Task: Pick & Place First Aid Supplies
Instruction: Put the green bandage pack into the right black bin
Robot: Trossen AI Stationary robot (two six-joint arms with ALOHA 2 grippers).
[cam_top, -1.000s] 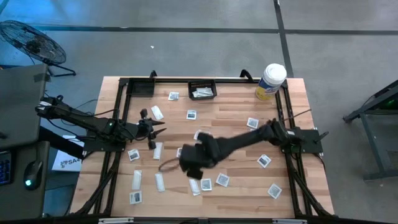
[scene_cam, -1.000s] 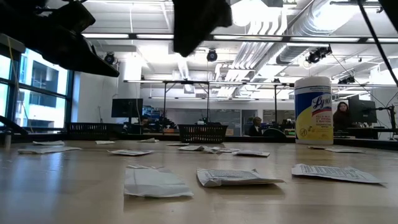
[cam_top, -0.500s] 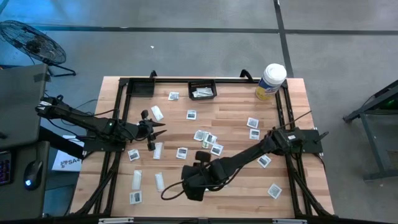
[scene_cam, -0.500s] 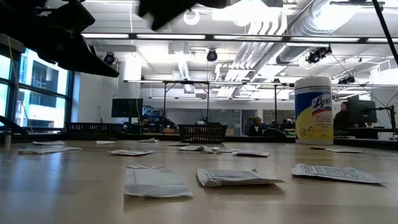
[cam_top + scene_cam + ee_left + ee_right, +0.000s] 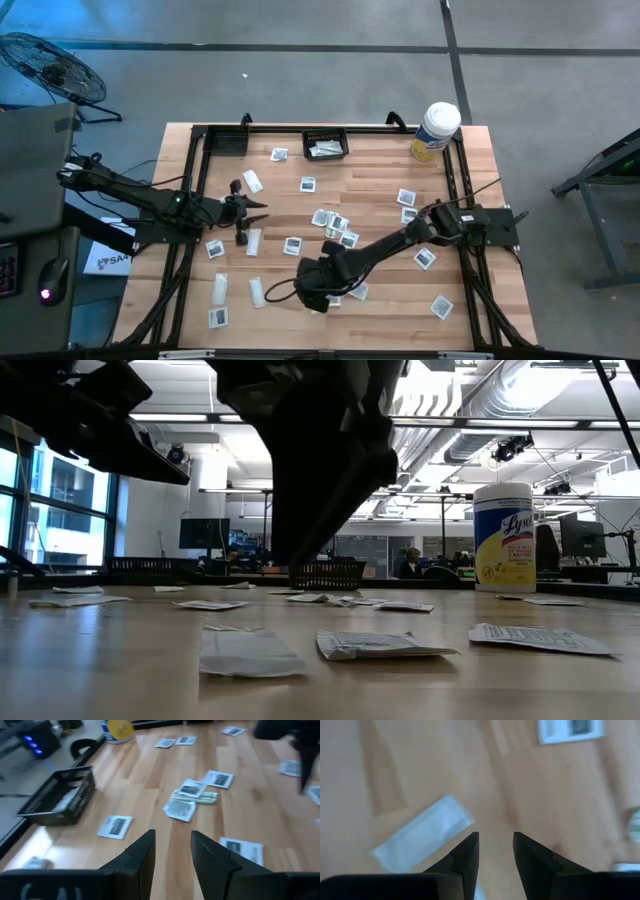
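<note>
Packets [image 5: 328, 221] crowd table centre; bare wood [image 5: 385, 170] btwn basket [image 5: 325, 144] & tub [image 5: 435, 131].

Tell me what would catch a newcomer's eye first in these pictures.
Probably the scatter of small white first aid packets across the wooden table, and the right gripper, jaws open and empty, reaching low over the front middle. The left gripper waits open near the left side, and a white tub stands in the far right corner.

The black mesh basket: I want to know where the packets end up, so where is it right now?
In the high view the black mesh basket sits at the table's far edge, near the middle, with the white tub off to its right and a square packet just to its left.
</note>
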